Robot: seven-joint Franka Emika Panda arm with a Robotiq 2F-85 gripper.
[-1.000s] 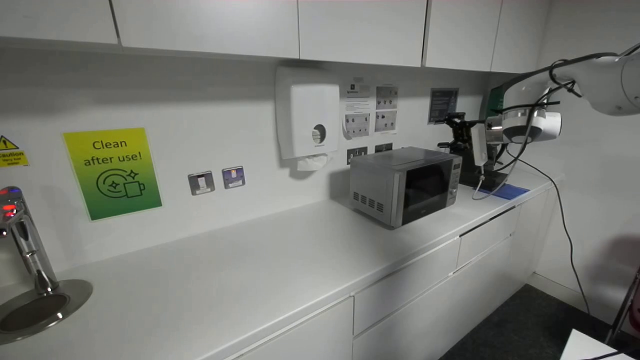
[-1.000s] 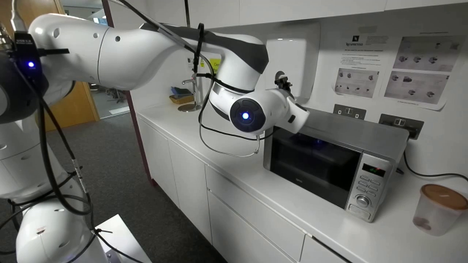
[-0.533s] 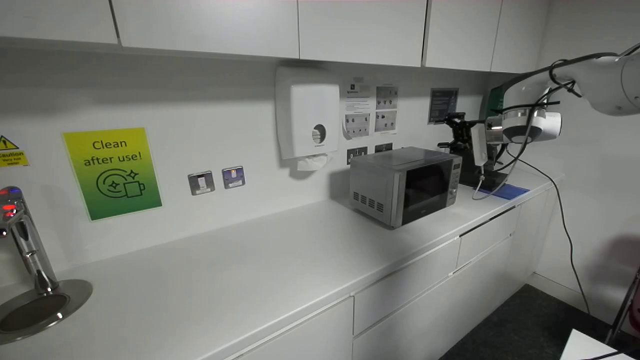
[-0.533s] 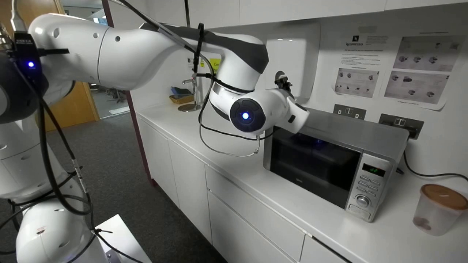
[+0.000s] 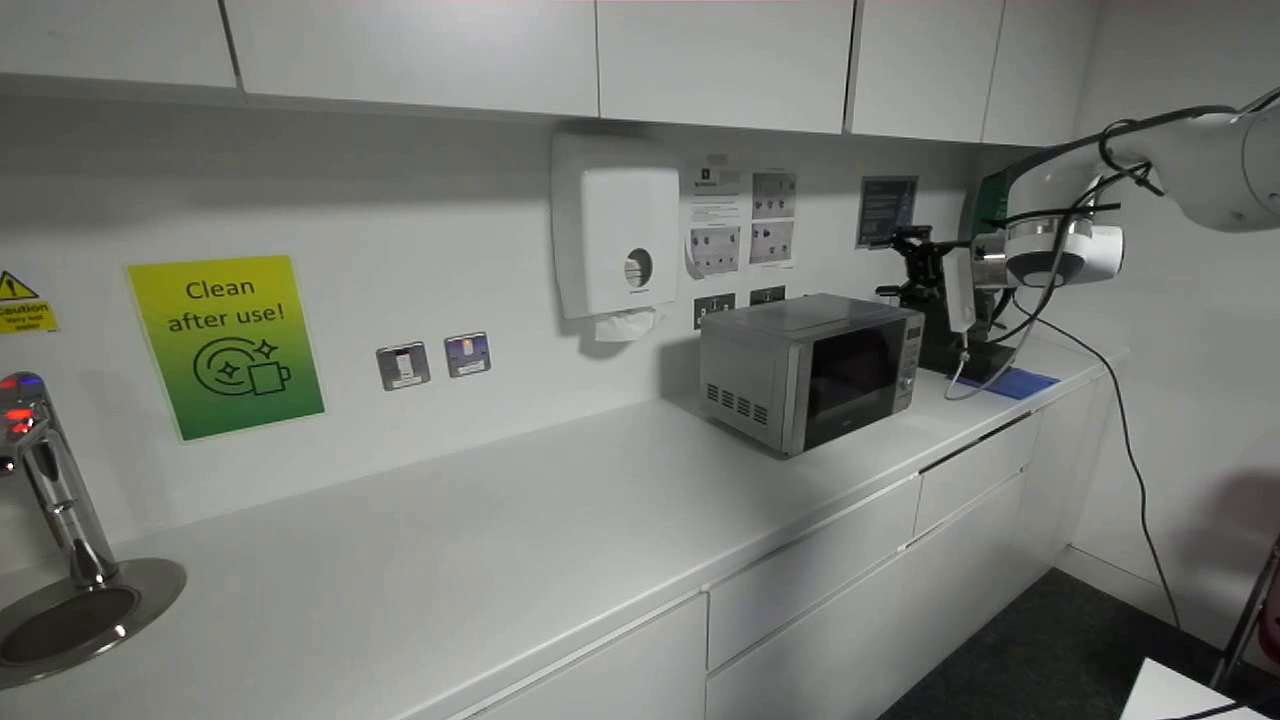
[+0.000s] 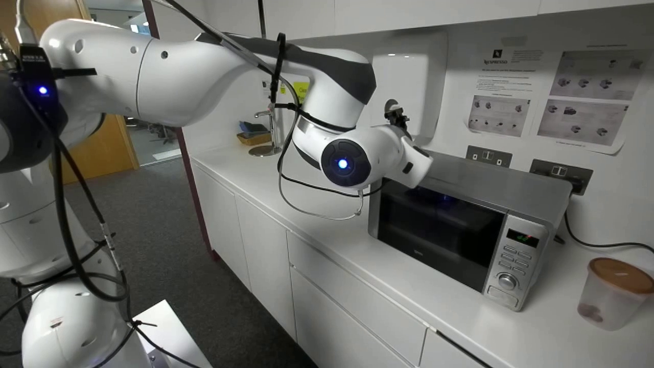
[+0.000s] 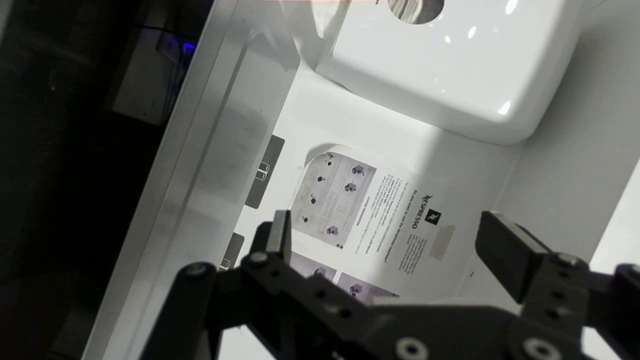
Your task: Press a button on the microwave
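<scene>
The silver-grey microwave stands on the white counter with its dark door shut. It also shows in an exterior view, with its control strip facing out: a lit display, several small buttons and a round knob. My gripper is open and empty, with its two fingers wide apart in the wrist view. The gripper is raised above the counter, higher than the microwave's top and apart from the buttons. In an exterior view my wrist hides most of it. The wrist view shows the microwave's top but not its buttons.
A white wall dispenser hangs above the counter behind the microwave. A clear tub with an orange lid stands beside the control strip. A black appliance stands at the counter's far end. Wall cupboards hang above. A cable loop hangs from my wrist.
The arm and gripper have not visibly moved. The microwave has not moved. Only the lit marks on its display flicker between green and green with red.
</scene>
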